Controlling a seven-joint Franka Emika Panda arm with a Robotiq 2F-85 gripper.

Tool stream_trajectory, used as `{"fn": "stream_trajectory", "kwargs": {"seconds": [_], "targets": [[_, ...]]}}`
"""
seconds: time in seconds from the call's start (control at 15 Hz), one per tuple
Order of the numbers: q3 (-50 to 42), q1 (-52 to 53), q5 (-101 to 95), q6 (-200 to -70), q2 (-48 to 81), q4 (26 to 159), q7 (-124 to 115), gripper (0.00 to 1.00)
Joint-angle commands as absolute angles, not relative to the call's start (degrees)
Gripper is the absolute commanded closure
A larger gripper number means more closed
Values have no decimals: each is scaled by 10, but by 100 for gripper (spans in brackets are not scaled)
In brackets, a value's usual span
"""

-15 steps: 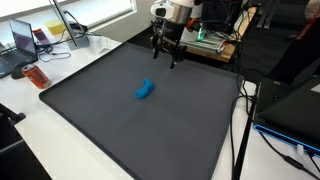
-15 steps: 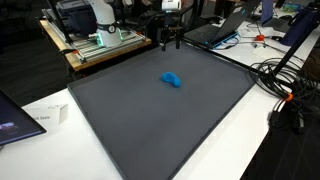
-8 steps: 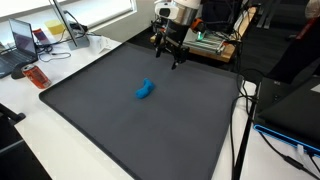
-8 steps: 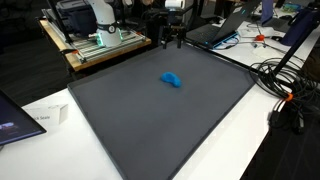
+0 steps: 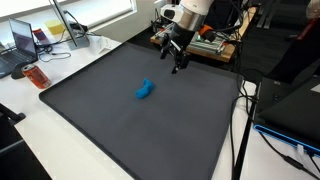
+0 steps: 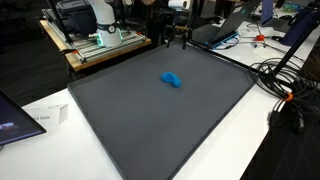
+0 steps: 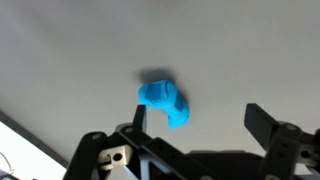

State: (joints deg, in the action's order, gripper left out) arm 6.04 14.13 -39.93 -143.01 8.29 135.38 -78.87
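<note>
Wrist view and both exterior views, as I am reading them from the operator's station. The gripper (image 7: 200, 118) is entering the wrist view from the bottom edge, which is cutting off its body, so only the two dark fingers (image 7: 262, 120) and part of the linkage are showing. In an exterior view the gripper (image 6: 183, 38) is merging with the dark clutter behind it, and there I am making out its fingers only as small dark prongs. In the exterior view where the gripper (image 5: 178, 62) is clearer, it is hanging tilted over the far edge of the dark mat (image 5: 130, 130). The fingers are standing spread wide apart, released, holding nothing and touching nothing. The blue object (image 7: 165, 100) is lying on the grey surface, and in the wrist view it is appearing between the two fingers, nearer to one of them and throwing a soft shadow. Its outline is lumpy and bent, possibly a small toy or moulded piece. I am not able to tell which from these pictures. In both exterior views the blue object (image 5: 145, 91) is resting near the middle of the mat (image 6: 150, 120), toward its far half, well apart from the gripper. The same blue object (image 6: 172, 80) is too small there for any detail. A laptop (image 5: 22, 40) is being cropped by the frame edge, and black cables (image 6: 285, 85) are trailing off the side of the table.
</note>
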Motion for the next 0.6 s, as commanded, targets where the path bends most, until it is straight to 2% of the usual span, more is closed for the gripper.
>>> {"fn": "stream_trajectory", "kwargs": {"seconds": [0.0, 0.53], "targets": [[60, 160, -430, -1376, 127, 1305, -886, 0], [57, 199, -428, -1283, 197, 1237, -1020, 0]]}}
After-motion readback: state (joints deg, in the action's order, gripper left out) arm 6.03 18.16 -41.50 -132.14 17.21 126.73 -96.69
